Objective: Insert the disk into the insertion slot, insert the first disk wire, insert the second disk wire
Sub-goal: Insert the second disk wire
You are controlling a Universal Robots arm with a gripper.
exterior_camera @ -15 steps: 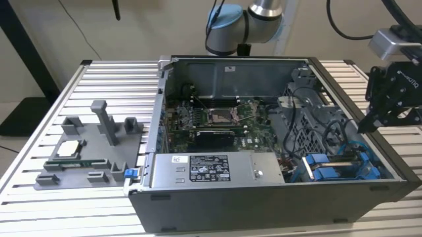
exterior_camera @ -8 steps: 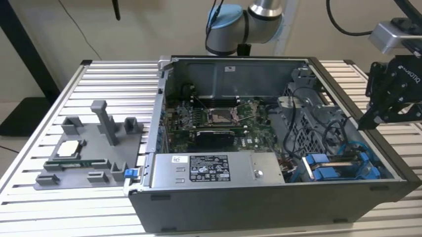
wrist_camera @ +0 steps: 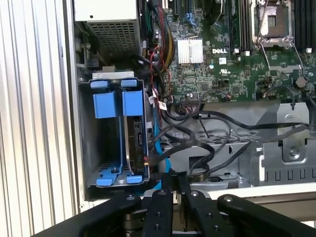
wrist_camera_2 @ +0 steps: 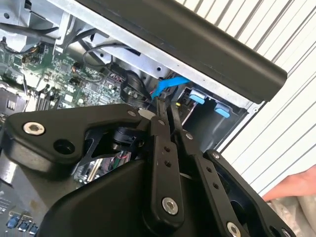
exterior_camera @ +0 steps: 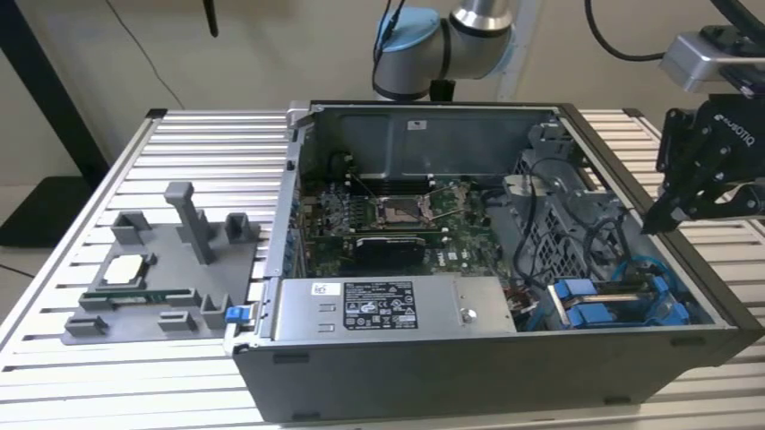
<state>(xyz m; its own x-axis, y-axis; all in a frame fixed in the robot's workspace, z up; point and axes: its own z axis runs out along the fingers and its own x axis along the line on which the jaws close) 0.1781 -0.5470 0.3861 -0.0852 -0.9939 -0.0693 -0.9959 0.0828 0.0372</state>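
The disk stands on edge inside the insertion slot, a grey metal bay with blue rails and tabs at the case's corner. In the exterior view the slot is at the front right of the open case. A thin blue wire runs beside the disk, below my gripper. The fingers stand close together, with the blue wire below their tips. In the exterior view my gripper hangs over the case's right wall, above the slot.
A green motherboard fills the case floor and a long grey power-supply box lies along the front. Loose black cables cross beside the bay. A grey parts fixture sits at the exterior view's left. A hand shows outside the case.
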